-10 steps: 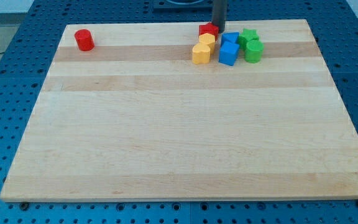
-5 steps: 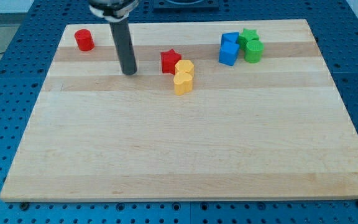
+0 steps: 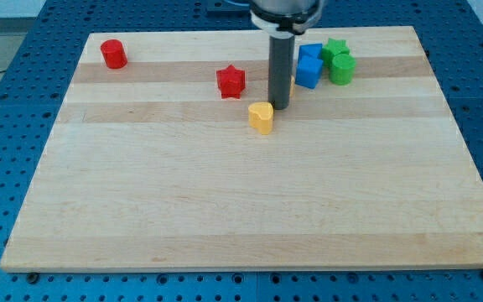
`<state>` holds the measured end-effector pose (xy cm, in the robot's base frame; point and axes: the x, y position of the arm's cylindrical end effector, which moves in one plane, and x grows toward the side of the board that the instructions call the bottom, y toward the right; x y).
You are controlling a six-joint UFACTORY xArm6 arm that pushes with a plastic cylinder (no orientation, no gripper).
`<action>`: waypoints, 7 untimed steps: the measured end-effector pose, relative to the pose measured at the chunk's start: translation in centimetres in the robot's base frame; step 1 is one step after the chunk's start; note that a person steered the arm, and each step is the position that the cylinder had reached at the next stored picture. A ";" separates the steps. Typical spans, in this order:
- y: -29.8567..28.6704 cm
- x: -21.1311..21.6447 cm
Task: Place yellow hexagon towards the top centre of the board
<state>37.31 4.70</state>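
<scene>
The wooden board point(image 3: 225, 210) lies on a blue perforated table point(image 3: 7, 126), and my dark rod point(image 3: 280, 71) stands upright over its upper middle. The arm ends in this rod alone, so there are no fingers to open or close, and nothing is gripped.

My tip point(image 3: 280, 106) rests on the board. A yellow block point(image 3: 261, 117), heart-like in outline, sits just below it and to the view's left, very near or touching; I cannot tell which. A sliver of yellow point(image 3: 292, 85) shows at the rod's right edge, above my tip. I judge this to be the yellow hexagon, mostly hidden behind the rod, so its exact contact with the rod cannot be read.

If so, the rod stands where it does to work the hexagon apart from the other yellow piece, and the hexagon already sits near the top centre.

- Up and right of my tip: two blue blocks point(image 3: 309, 65) beside a green star point(image 3: 335, 47) and another green block point(image 3: 342, 68), bunched together.
- Left of my tip, apart from it: a red star point(image 3: 231, 81).
- Far to the upper left: a red cylinder point(image 3: 113, 54).
</scene>
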 end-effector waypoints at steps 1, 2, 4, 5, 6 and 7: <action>0.1 -1.8; -0.9 -4.4; 0.9 -8.7; 3.2 -10.6; 3.8 -13.1; -0.8 -9.2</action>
